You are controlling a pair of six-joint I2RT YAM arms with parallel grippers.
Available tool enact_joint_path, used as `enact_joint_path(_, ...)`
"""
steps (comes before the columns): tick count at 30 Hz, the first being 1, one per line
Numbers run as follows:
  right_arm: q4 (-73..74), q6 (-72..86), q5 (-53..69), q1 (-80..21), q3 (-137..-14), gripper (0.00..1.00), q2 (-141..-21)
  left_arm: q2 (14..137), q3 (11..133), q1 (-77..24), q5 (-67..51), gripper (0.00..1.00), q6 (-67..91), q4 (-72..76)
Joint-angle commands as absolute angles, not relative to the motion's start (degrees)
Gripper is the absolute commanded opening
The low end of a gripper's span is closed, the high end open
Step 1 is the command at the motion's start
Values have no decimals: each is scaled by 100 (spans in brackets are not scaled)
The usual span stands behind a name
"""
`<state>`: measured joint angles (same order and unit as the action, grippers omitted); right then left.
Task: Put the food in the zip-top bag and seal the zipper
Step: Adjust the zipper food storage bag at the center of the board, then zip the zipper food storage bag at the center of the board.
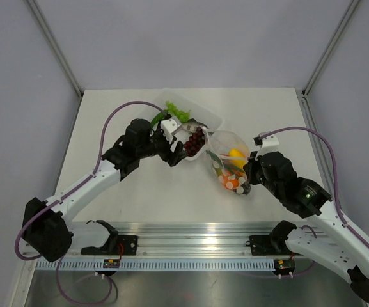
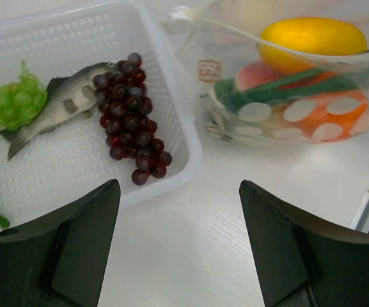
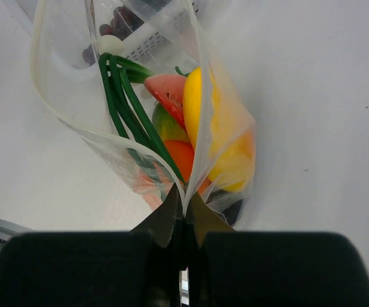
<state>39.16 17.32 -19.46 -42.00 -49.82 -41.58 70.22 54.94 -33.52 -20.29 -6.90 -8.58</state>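
1. While the right fingers (image 3: 165,220) are clenched on the near edge of the zip-top bag (image 1: 227,161), the left fingers (image 2: 75,243) stand spread apart, grasping nothing.
2. Bag sits on the table (image 1: 139,185), just right of the white basket (image 2: 171,83). Zipper (image 3: 36,57) unsealed, mouth gaping toward the far side.
3. In the bag: yellow fruit (image 3: 200,109), green onion (image 3: 115,89), watermelon slice (image 3: 170,93), orange pieces (image 3: 181,157).
4. In the basket, beyond the left fingers: dark grapes (image 2: 130,118), toy fish (image 2: 62,105), green grapes (image 2: 15,102).

White mesh basket (image 2: 183,109) on white table (image 2: 190,256); rail (image 1: 190,233) along near edge.
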Motion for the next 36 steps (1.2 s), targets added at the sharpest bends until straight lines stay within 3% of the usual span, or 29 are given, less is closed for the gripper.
enact_joint_path(1,3542,1679,-1749,-4184,-5106,2,-4183,7303,5572,-3261,-3452,78,-1643,-115)
enact_joint_path(10,3647,1696,-1723,-4184,-5063,1,-4034,8885,6371,-2901,-5062,73,-1714,368)
enact_joint_path(26,3674,1687,-1573,-4192,-4984,1,-3955,10220,7381,-2821,-5527,71,-1407,1248)
enact_joint_path(36,3577,1670,-1459,-4184,-4983,2,-4122,10441,7225,-2856,-5809,70,-687,2574)
